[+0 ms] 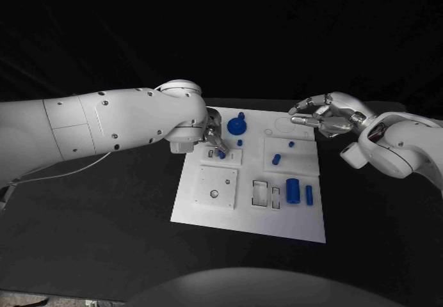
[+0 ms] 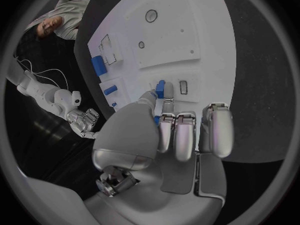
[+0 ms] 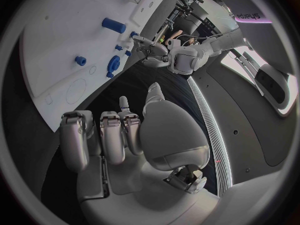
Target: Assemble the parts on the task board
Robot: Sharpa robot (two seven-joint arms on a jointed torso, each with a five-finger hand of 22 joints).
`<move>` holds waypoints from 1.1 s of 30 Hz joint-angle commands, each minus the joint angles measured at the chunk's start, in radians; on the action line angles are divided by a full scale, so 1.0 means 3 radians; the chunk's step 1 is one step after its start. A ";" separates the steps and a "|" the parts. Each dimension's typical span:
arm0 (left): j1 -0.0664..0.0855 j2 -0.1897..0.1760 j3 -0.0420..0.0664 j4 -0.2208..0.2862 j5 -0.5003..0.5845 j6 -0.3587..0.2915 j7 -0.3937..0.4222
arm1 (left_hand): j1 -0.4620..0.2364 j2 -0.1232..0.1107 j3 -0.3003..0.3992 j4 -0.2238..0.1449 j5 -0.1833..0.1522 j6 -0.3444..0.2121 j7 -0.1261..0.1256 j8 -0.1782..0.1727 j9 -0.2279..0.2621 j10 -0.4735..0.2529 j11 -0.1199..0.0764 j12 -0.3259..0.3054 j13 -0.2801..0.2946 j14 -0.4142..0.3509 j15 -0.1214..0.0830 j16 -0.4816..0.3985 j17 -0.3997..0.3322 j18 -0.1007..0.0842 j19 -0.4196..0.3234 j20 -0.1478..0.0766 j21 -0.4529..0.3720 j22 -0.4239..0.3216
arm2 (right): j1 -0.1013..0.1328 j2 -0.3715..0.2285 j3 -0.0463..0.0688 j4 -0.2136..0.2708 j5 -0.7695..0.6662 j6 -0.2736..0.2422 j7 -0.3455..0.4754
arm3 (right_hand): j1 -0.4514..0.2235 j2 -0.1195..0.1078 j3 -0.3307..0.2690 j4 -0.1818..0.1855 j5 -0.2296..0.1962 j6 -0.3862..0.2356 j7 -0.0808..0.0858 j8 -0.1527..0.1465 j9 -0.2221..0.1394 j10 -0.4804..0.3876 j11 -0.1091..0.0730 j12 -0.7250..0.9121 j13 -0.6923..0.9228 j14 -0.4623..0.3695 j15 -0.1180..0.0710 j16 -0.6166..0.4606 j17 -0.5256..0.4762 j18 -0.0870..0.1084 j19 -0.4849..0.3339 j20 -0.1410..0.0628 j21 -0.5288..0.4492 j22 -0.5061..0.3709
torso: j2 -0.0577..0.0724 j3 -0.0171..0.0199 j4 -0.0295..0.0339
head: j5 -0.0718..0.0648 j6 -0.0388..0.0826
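Board (image 1: 208,214): white, mid-table, w/ blue parts: round piece (image 1: 237,125) at far edge, cylinder (image 1: 292,190) and slim bar (image 1: 309,195) near right side, small pegs (image 1: 276,158) between. L hand (image 1: 210,135): head view has it over board's far-left plate, arm hiding most of it; wrist view shows fingers (image 2: 167,105) pinching a small blue peg (image 2: 160,89) by a slot. R hand (image 1: 325,114): above board's far-right corner, fingers curled, nothing in them per wrist view.
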 commanded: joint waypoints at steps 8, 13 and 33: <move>-0.0018 -0.0063 -0.0007 0.0082 -0.0040 -0.0149 -0.0189 | -0.0118 -0.0219 0.0626 -0.0214 -0.0002 -0.0123 -0.0037 0.0178 0.0267 0.0405 -0.0090 0.0010 0.0875 0.0345 -0.0035 0.0008 0.0876 -0.0030 0.0059 -0.0023 0.0014 0.0488 | -0.0018 -0.0014 -0.0001 0.0000 -0.0022 0.0065 0.0006 | 0.0052 0.0000 -0.0018 -0.0016 0.0020 0.0017 -0.0002 -0.0004 -0.0008 0.0347 0.0032 -0.0018 0.0869 0.0354 0.0028 0.0011 0.0877 0.0064 0.0073 0.0020 -0.0033 0.0763 | 0.0001 -0.0002 0.0002 | 0.0002 -0.0004; -0.0018 -0.0086 -0.0006 0.0121 -0.0044 -0.0256 -0.0164 | -0.0141 -0.0271 0.0762 -0.0238 -0.0010 -0.0136 -0.0034 0.0184 0.0299 0.0405 -0.0091 0.0010 0.0875 0.0345 -0.0037 0.0008 0.0876 -0.0032 0.0068 -0.0025 0.0015 0.0497 | -0.0027 -0.0021 -0.0001 -0.0001 -0.0022 0.0065 -0.0002 | 0.0059 0.0003 -0.0019 -0.0018 0.0022 0.0014 -0.0003 -0.0005 -0.0011 0.0347 0.0032 -0.0018 0.0869 0.0354 0.0028 0.0011 0.0877 0.0067 0.0066 0.0020 -0.0040 0.0760 | -0.0001 0.0000 0.0005 | 0.0007 -0.0009; -0.0094 -0.0340 -0.0004 0.0589 -0.0800 -0.0900 -0.0211 | -0.0307 -0.0372 0.0946 -0.0167 -0.0132 -0.0090 -0.0045 0.0158 0.0311 0.0405 -0.0103 0.0010 0.0875 0.0345 -0.0050 0.0008 0.0876 -0.0045 0.0123 -0.0034 0.0040 0.0545 | -0.0087 -0.0105 -0.0001 0.0079 -0.0018 -0.0162 0.0175 | 0.0123 0.0017 -0.0027 -0.0045 0.0055 -0.0003 0.0003 -0.0014 -0.0032 0.0347 0.0037 -0.0018 0.0869 0.0354 0.0034 0.0011 0.0877 0.0080 0.0018 0.0026 -0.0086 0.0742 | -0.0017 0.0010 0.0011 | 0.0046 -0.0056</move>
